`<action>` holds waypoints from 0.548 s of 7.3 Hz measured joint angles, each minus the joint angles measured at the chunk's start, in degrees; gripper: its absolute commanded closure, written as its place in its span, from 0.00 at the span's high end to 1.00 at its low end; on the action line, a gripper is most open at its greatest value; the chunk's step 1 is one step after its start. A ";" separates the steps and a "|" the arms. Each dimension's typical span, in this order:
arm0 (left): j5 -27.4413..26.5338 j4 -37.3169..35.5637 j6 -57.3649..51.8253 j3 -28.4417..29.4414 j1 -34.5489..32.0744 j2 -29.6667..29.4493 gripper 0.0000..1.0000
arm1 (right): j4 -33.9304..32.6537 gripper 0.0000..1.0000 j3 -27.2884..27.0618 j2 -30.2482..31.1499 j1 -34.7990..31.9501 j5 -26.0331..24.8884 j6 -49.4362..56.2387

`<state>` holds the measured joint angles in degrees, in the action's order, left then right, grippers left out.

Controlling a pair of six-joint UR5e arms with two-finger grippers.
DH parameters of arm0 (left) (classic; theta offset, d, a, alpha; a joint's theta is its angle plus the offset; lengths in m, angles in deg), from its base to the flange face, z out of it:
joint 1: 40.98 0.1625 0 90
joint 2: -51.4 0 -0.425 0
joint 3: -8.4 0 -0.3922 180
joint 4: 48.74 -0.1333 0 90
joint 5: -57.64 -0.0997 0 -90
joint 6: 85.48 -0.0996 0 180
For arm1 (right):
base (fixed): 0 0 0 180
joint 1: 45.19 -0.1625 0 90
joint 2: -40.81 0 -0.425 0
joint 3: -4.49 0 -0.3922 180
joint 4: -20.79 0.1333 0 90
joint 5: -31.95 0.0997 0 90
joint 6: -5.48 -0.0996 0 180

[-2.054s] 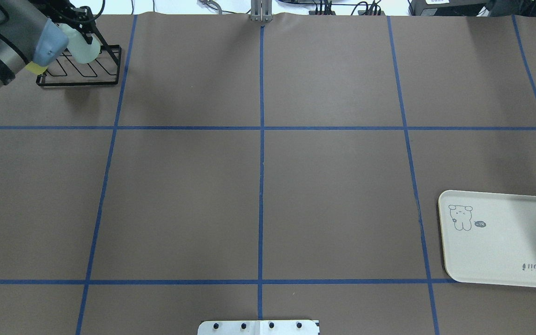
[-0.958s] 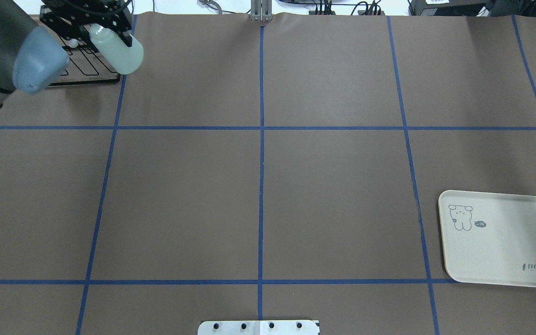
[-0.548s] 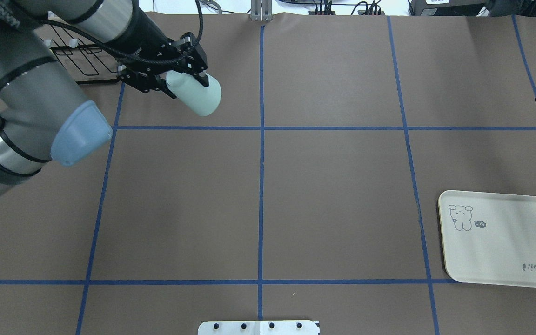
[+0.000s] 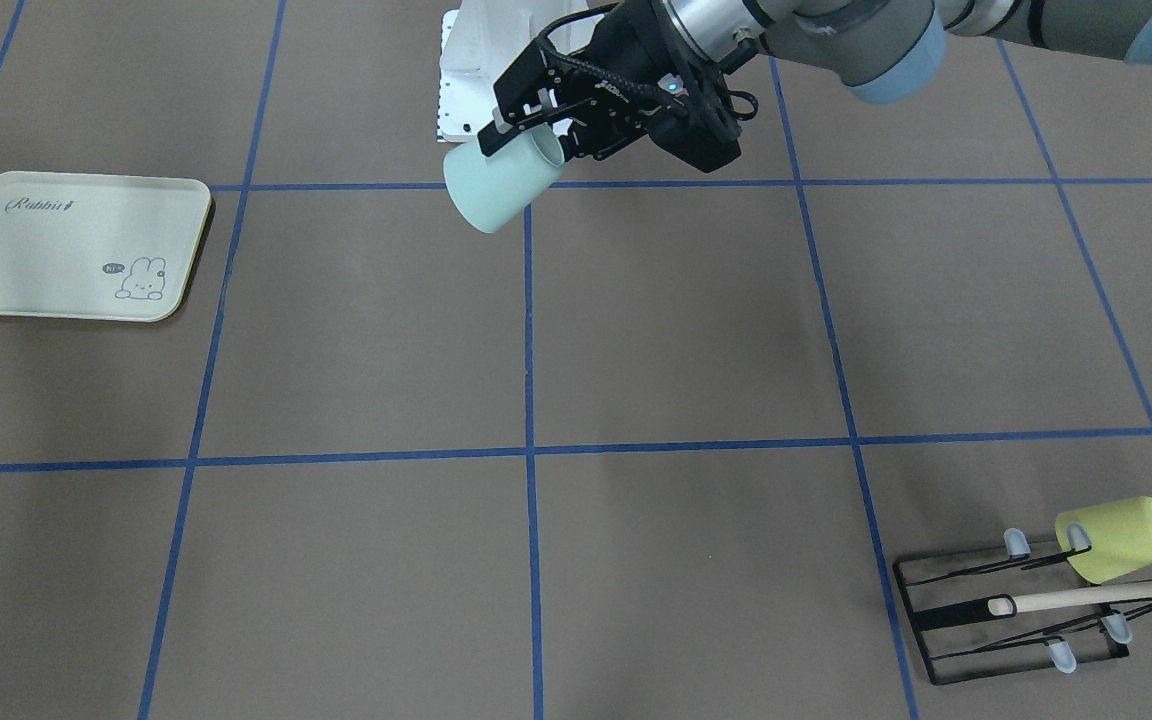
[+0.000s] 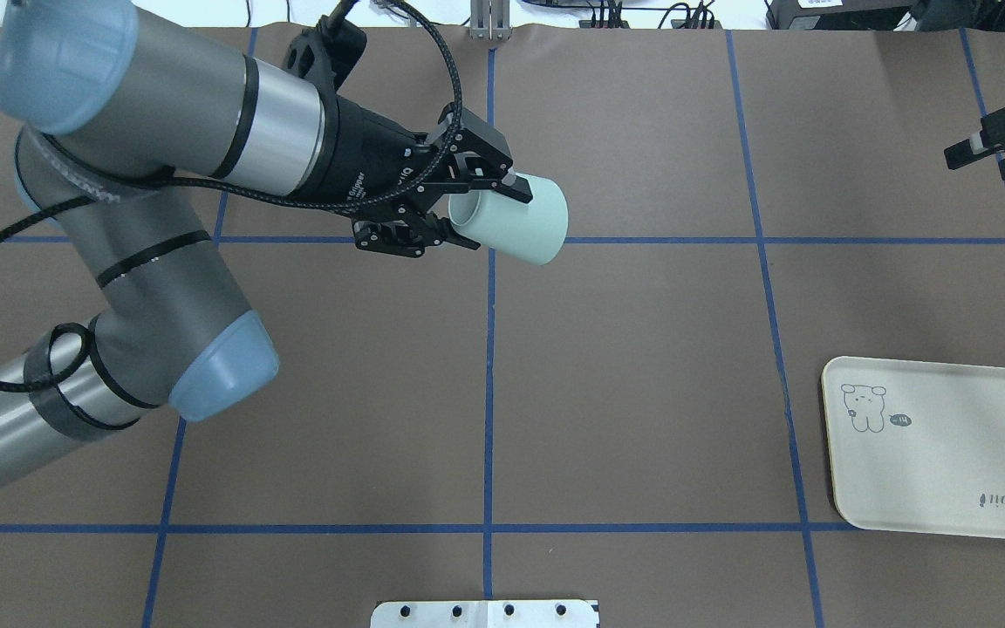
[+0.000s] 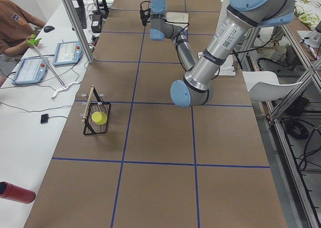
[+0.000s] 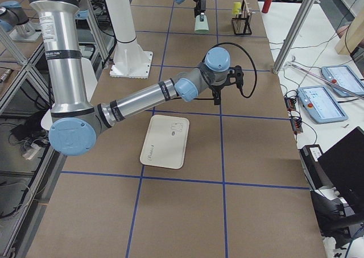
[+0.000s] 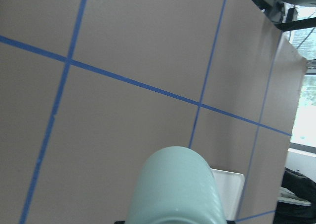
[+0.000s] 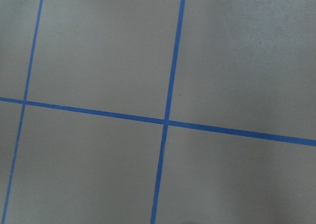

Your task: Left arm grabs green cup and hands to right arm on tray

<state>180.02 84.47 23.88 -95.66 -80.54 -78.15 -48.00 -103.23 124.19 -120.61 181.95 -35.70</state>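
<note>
Now the left gripper (image 5: 478,212) pinches the green cup (image 5: 520,218) at its open rim. One finger (image 5: 502,179) lies on the outer wall and the other finger (image 5: 459,242) is on the opposite side of the rim, so the jaws are closed on the cup and not fully together. The cup lies on its side in the air, above the table (image 5: 642,349). Its closed bottom points away from the gripper, toward the right gripper (image 5: 978,164).

The right gripper is well apart from the cup and only partly in view at the edge of the overhead picture. Its two fingers stand apart from each other and hold nothing.

The tray (image 5: 939,471) lies flat on the table, far from the left gripper and nearer to the right one. Behind the left gripper, well apart, a black rack (image 4: 1016,620) holds a yellow cup (image 4: 1121,540).
</note>
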 measured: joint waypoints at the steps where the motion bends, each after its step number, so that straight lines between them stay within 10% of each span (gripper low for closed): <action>1: -3.52 2.96 2.86 0.00 2.49 0.03 0.00 | 7.74 0.99 0.61 -0.32 1.88 -0.11 -9.15; 4: -6.98 12.58 11.28 0.23 5.42 0.12 0.00 | 26.66 0.99 2.17 -1.58 6.37 -0.69 -32.05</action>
<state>173.05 97.05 35.16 -95.43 -75.11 -78.04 -21.34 -101.07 122.61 -114.24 181.25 -67.75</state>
